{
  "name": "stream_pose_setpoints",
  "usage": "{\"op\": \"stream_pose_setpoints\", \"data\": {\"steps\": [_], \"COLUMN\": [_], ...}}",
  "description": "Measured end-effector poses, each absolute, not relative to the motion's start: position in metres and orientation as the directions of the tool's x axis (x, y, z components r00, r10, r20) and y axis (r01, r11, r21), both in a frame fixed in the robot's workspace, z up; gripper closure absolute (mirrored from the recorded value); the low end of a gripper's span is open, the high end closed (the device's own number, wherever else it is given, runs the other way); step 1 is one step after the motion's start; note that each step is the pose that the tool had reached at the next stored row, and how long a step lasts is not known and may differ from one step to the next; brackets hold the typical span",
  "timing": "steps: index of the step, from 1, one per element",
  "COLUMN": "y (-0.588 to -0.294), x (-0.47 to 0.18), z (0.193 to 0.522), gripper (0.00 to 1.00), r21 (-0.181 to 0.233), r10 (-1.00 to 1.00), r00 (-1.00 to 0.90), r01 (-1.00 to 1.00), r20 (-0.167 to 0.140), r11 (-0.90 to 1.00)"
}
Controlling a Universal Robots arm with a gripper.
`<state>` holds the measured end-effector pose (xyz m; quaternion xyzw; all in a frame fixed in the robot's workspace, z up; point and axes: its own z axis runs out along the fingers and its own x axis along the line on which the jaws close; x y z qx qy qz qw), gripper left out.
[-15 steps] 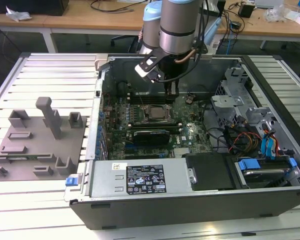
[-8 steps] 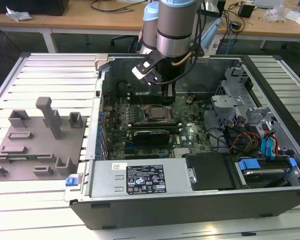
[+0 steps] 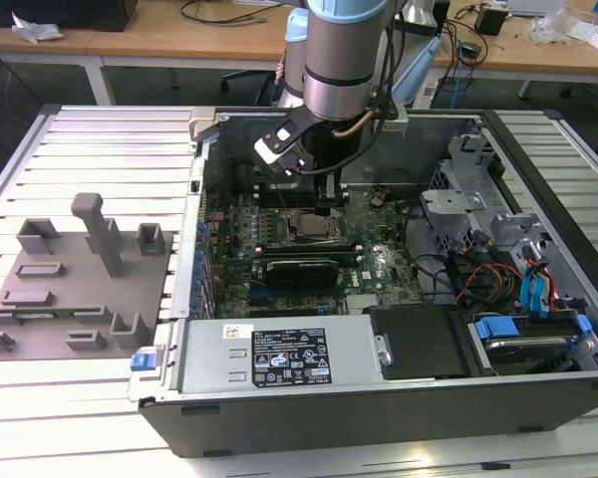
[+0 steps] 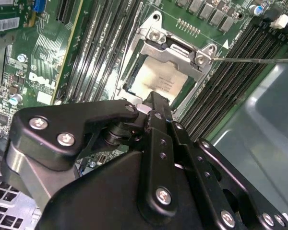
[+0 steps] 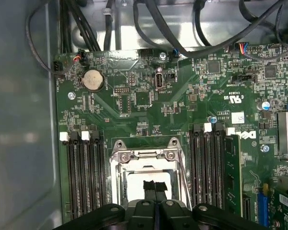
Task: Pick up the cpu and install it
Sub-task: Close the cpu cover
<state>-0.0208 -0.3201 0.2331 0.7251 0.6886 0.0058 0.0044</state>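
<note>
Over the socket [image 5: 146, 155], the hand [image 5: 155, 185] hangs with fingers [image 5: 149, 188] pressed together, just above the cpu [image 4: 156, 80] lying in it.

The flat square metal cpu [image 4: 156, 79] is pale silvery-grey, inside a shiny silver metal socket frame [image 4: 175, 44]. The big circuit board [image 5: 149, 112] is dark green, with long black memory slots [image 5: 81, 172]. The jointed metal gripper [image 5: 155, 188] is matte black.

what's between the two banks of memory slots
The metal socket frame with the cpu in it, gripper over it, in the first wrist view.
</note>
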Motion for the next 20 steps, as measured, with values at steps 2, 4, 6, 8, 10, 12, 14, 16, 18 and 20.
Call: {"op": "stream_pose_setpoints", "data": {"steps": [2,4,6,8,10,12,14,16,18,20], "y": [-0.3201,-0.3201,-0.32,-0.3201,-0.3201,-0.3201,-0.3201,-0.3201,-0.32,-0.32], "x": [-0.0208,-0.0208,-0.0208,-0.0208,-0.0208,-0.0208,-0.0208,-0.0208,-0.0208,-0.0208], "z": [0.2331,0.2331,0.2331,0.233,0.2329,0.2328,0.2326,0.2325,0.2324,0.2323], "gripper": [0.89,0.89,0.89,0.89,0.89,0.89,0.89,0.89,0.89,0.89], "r21": [0.014,0.014,0.014,0.014,0.014,0.014,0.014,0.014,0.014,0.014], "r10": [0.999,0.999,1.0,1.0,0.997,0.994,0.987,0.976,0.967,0.955], "r00": [0.052,0.05,0.028,-0.022,-0.074,-0.109,-0.158,-0.219,-0.253,-0.296], "r01": [0.999,0.999,1.0,1.0,0.997,0.994,0.987,0.976,0.967,0.955], "r20": [0.002,0.002,0.002,0.001,0.001,0.001,0.001,0.0,0.0,0.0], "r11": [-0.052,-0.05,-0.028,0.022,0.074,0.109,0.158,0.219,0.253,0.296]}}
